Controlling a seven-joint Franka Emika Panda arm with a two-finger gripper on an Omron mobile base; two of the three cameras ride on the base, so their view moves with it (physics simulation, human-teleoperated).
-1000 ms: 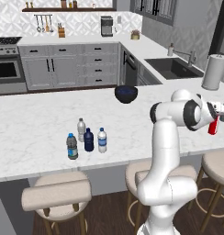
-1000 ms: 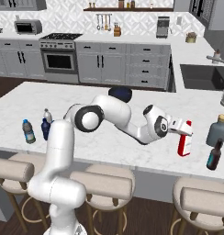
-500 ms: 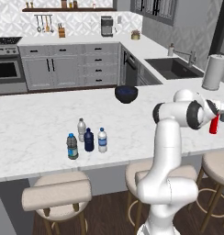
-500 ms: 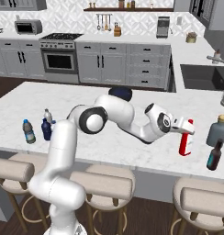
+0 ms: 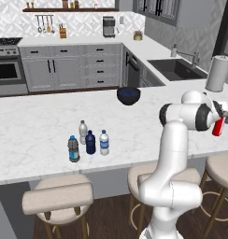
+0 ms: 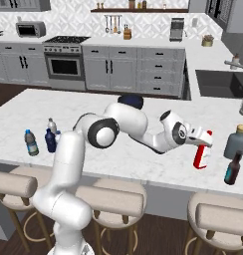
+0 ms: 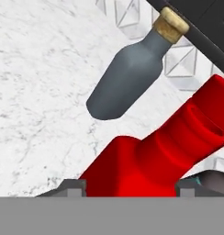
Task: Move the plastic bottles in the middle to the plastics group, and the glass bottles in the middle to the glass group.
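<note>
The arm stretches toward the counter's (image 6: 143, 169) right end; the gripper (image 6: 205, 141) seems to pinch the red bottle (image 6: 202, 155).

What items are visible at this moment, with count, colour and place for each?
red bottle: 1, red, upright on the island's right end, between the gripper's fingers
grey bottle: 1, grey with tan cap, right of the red bottle
dark bottle: 1, dark brown, in front of the grey bottle
small bottles: 4, clear and dark blue, clustered on the island's left part
bowl: 1, dark blue, island's far edge
paper towel roll: 1, white, by the sink
stools: pale, along the island's near side
gripper: 1, at the red bottle, jaws either side of it
</note>
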